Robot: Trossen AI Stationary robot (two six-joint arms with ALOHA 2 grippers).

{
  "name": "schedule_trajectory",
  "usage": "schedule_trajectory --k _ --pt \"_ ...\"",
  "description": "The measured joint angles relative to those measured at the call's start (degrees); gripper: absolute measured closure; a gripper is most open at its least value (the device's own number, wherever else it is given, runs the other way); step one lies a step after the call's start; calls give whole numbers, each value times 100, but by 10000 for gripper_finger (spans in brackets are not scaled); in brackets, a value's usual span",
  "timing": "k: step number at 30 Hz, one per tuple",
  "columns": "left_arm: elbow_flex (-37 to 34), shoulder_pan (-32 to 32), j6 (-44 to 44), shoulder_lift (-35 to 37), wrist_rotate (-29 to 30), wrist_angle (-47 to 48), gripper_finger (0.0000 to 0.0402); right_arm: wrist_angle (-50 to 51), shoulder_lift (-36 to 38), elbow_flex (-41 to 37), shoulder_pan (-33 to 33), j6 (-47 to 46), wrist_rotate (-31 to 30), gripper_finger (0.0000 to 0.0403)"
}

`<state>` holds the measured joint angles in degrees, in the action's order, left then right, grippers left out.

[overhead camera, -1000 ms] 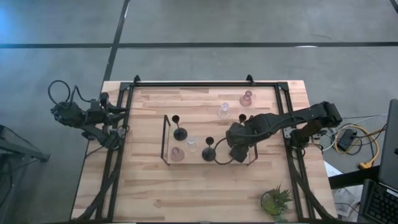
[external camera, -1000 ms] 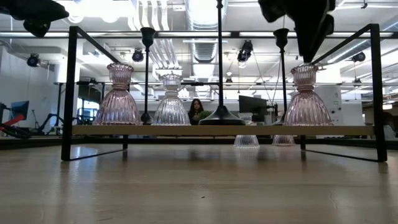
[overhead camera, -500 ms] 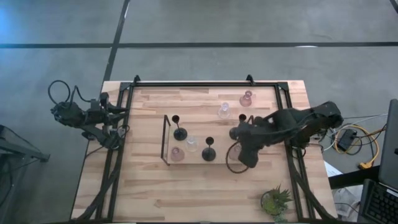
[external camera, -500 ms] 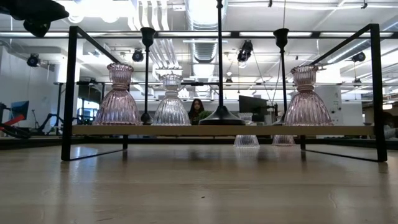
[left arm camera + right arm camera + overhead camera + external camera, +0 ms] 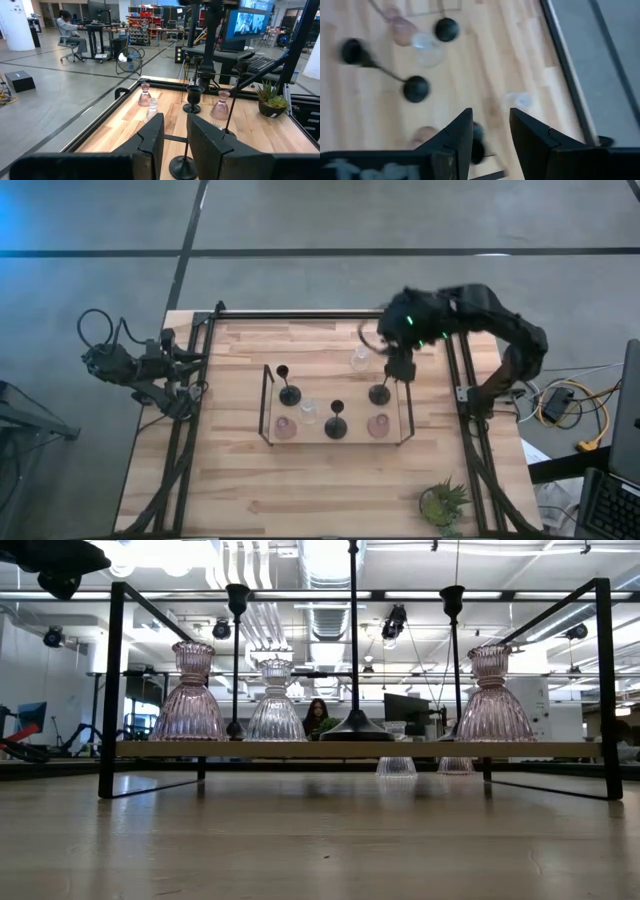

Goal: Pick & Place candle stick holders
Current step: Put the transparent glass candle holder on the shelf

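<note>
Pink glass holder (image 5: 378, 425) is now sitting released on the rack (image 5: 266, 402); from above, the right hand (image 5: 397, 366) is swinging off toward the clear holder (image 5: 360, 359) on the counter (image 5: 240, 480). Its wrist view is showing fingers parted, empty. Left hand (image 5: 192, 375) is waiting at the counter's edge, narrowly open.

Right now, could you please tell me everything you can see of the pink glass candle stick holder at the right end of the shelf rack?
The pink glass candle stick holder is ribbed, pink-tinted and see-through, with a flared bell-shaped body, a narrow neck and a small cup on top. It stands upright on the wooden shelf of the black metal rack, at its right end in the low view. From above it shows as a pink round near the rack's right end, beside a black holder. Nothing grips it; the right gripper hovers farther back.
</note>
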<state>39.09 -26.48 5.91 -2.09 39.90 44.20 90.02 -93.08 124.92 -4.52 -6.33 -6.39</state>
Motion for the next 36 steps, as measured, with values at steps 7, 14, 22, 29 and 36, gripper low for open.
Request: schedule_trajectory --k 7,14,22,29,36 --pt "0 0 0 0 -1 0 313 6 -386 113 -1414 1278 384 287" --pt "0 -2 0 0 -1 -1 312 7 -909 5 -2309 947 482 303" --pt "0 -2 0 0 -1 0 312 -2 -1449 -378 -2619 1483 495 307" --pt "0 -2 0 0 0 -2 313 -136 -1743 -819 -2647 1560 513 286" --pt "0 -2 0 0 0 -2 314 -575 -2013 -1131 -2648 1622 654 267"
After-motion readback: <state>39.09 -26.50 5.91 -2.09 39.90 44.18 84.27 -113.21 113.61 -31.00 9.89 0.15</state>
